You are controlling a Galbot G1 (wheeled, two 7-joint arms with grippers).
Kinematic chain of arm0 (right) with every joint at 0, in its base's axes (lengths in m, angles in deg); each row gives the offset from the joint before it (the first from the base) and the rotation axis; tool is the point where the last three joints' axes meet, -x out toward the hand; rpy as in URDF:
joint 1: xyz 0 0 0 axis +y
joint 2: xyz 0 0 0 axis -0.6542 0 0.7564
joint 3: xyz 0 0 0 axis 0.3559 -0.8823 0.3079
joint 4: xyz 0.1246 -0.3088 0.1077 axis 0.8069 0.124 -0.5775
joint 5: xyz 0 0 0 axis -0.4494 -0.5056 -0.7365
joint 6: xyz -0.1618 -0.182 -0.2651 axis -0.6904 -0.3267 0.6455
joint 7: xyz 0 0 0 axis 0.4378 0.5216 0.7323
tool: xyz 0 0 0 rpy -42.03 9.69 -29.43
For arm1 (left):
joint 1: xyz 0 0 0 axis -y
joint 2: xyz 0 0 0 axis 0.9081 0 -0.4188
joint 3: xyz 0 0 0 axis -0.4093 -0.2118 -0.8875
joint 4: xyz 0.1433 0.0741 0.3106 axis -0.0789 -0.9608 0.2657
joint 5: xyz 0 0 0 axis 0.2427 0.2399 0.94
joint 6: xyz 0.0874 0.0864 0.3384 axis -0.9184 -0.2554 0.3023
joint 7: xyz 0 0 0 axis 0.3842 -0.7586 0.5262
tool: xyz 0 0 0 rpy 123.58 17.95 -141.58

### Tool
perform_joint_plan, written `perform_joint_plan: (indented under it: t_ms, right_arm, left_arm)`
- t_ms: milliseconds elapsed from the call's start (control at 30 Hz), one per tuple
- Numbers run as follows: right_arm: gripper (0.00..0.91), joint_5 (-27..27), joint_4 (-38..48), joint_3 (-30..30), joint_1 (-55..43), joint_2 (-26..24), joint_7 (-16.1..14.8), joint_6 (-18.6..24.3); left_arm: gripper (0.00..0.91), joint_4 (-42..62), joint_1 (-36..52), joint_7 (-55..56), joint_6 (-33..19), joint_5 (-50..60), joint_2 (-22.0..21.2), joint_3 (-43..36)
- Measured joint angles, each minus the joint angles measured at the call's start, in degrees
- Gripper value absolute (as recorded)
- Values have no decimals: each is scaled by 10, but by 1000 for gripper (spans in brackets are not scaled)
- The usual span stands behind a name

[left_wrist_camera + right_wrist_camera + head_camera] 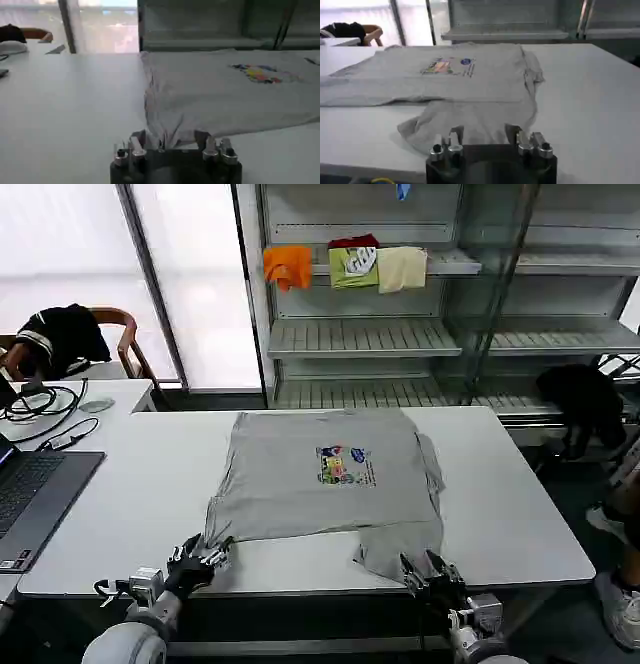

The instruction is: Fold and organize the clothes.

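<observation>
Both arms reach forward low over the near table edge, wrists roughly level. The left gripper (205,559) sits at the near left, its fingers (137,142) closed on grey shirt (325,479) fabric. The right gripper (430,572) sits at the near right, fingers (512,134) pinching the shirt's edge.
</observation>
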Motion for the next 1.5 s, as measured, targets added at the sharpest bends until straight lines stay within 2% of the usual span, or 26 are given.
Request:
perform_joint_plan:
  t_ms: [600,633,667,1000,1033,1067,1500]
  right_arm:
    - [0,19,-4,1,12,1,15,25]
    - [756,19,-6,2,14,0,15,27]
    - [907,17,-7,3,16,-1,14,29]
    - [907,-6,-4,11,24,-10,8,44]
    - [786,-8,-2,10,23,-10,8,45]
    - [0,-8,0,9,23,-10,8,45]
    - [0,11,19,5,21,-10,4,57]
  left_arm:
    - [0,8,2,-15,-9,-10,0,0]
    - [0,8,2,-16,-11,-10,0,0]
    - [0,8,2,-17,-12,-11,0,0]
    - [0,10,1,-26,-20,-17,1,0]
    - [0,10,0,-27,-20,-18,1,0]
    - [0,10,0,-27,-21,-18,1,-1]
    - [0,7,-5,-30,-25,-26,1,2]
